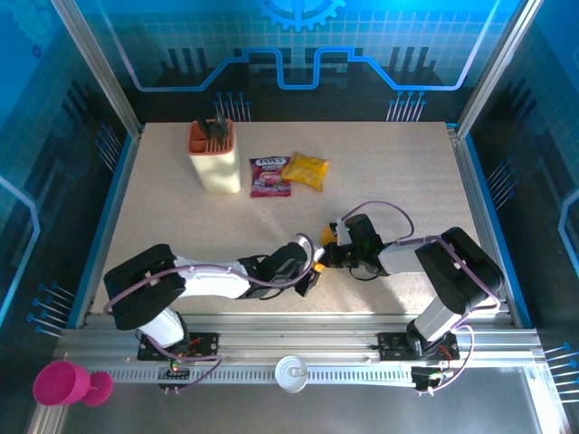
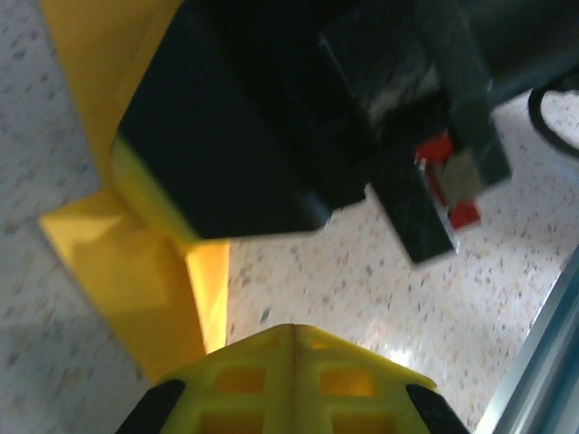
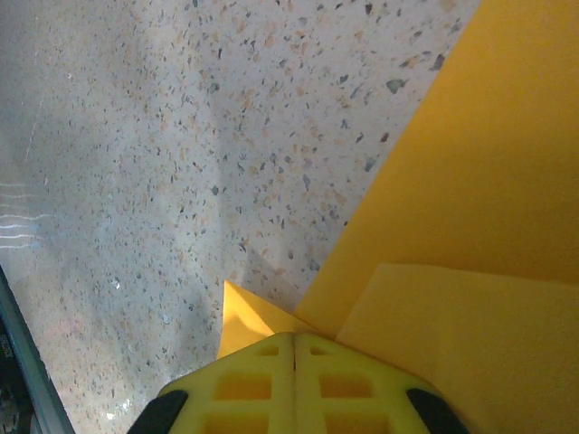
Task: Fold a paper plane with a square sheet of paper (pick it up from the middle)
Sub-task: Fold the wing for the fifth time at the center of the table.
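Observation:
The square sheet of paper (image 1: 330, 238) is orange-yellow and lies partly folded on the speckled table between my two grippers. In the right wrist view the sheet of paper (image 3: 470, 208) spreads to the right with a folded layer on top. One corner pokes out left of my right gripper (image 3: 296, 339), which is shut with its tips over the sheet. In the left wrist view my left gripper (image 2: 294, 330) is shut with nothing between its fingers, just right of a folded flap of the paper (image 2: 127, 262). The right arm's black body looms above. From the top view, left gripper (image 1: 314, 268) and right gripper (image 1: 334, 252) almost touch.
A cream holder with an orange top (image 1: 215, 158) stands at the back left, with a purple-red packet (image 1: 269, 176) and a glossy yellow snack bag (image 1: 305, 170) beside it. The metal front rail (image 1: 298, 348) runs close in front of the grippers. A pink cup (image 1: 61, 384) sits off the table.

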Motion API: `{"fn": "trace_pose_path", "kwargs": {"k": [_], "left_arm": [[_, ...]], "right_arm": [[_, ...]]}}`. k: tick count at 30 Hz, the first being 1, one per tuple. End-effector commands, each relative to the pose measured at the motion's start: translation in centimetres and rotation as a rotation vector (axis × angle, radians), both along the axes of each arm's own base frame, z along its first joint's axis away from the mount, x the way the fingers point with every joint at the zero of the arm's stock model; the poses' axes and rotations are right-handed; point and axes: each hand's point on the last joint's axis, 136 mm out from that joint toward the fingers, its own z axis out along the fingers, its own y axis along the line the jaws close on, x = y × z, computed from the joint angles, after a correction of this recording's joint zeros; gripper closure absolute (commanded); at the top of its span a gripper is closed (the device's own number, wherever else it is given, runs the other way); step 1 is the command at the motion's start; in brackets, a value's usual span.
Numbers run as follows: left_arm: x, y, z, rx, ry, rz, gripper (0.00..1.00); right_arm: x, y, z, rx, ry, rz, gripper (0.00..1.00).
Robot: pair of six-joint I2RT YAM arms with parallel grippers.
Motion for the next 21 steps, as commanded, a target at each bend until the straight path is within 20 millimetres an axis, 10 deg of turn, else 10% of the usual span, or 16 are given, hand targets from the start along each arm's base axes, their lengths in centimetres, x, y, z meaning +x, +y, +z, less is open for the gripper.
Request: {"fn": "trace_pose_path", "kwargs": {"k": [1,21], "left_arm": [[0.3,-1.2,-0.4,-0.008,-0.008,-0.066,1.00],[-2.1,4.2,-9.1,0.099,0.176,0.043,1.00]], "right_arm": [[-4.6,-3.6,-5.8,-0.191,0.212,-0.032,1.00],[-1.2,-3.3,-2.9,-0.079,0.146,-0.045,0.88]]}}
